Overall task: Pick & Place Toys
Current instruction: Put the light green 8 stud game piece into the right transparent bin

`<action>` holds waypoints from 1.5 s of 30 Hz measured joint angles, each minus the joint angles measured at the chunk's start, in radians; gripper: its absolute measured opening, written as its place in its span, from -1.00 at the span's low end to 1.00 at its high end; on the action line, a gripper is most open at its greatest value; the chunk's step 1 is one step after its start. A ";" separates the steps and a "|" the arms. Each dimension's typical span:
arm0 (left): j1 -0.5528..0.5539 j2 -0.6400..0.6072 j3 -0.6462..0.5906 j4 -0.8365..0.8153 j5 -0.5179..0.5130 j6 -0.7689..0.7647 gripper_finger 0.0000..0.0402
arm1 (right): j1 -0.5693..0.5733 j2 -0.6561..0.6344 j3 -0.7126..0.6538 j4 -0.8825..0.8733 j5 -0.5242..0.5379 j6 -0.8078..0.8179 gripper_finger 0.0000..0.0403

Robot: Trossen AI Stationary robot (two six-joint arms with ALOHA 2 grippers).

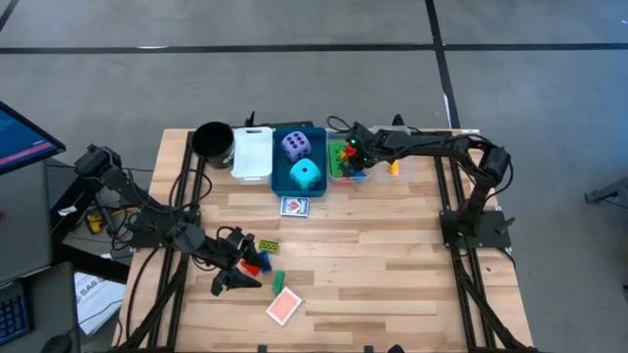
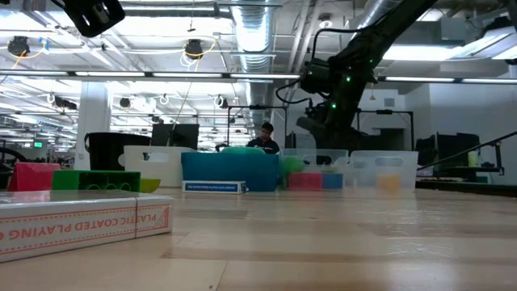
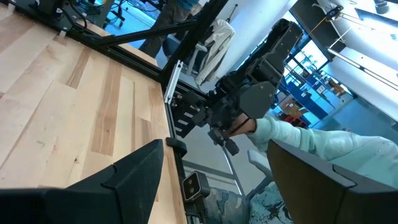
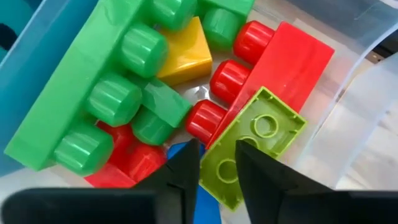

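A clear bin (image 1: pixel 359 176) at the far middle holds several bricks: a long green one (image 4: pixel 93 93), red ones (image 4: pixel 280 56), a yellow one (image 4: pixel 183 53) and a lime-green brick (image 4: pixel 267 127) lying hollow side up. My right gripper (image 1: pixel 353 149) reaches down into this bin, closing on the lime-green brick. My left gripper (image 1: pixel 238 277) hovers open and level at the near left, touching nothing. Beside it a yellow-green brick (image 1: pixel 268 244), a red and a blue brick (image 1: pixel 254 263), a green brick (image 1: pixel 278 281) and a red card (image 1: pixel 284 307) box lie on the table. My right gripper has the lime-green brick's near end (image 4: pixel 217 171) between its two fingers. It comes from above, slanting down into the bin. One finger (image 4: pixel 186 165) lies against the brick's outer wall; the other (image 4: pixel 258 165) covers part of the hollow underside. The brick rests tilted on the other bricks.
A blue bin (image 1: pixel 322 162) with a purple die (image 1: pixel 297 146) and a cyan die (image 1: pixel 306 176), a white bin (image 1: pixel 252 152) and a black cup (image 1: pixel 211 140) line the far edge. A card box (image 1: pixel 294 207) and a yellow brick (image 1: pixel 393 168) lie nearby. A person's sleeve (image 3: pixel 311 140) shows beyond the table.
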 joint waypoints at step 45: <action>0.000 0.000 0.000 0.000 0.000 0.000 0.40 | -0.054 -0.295 -0.002 -0.310 0.181 0.025 -0.98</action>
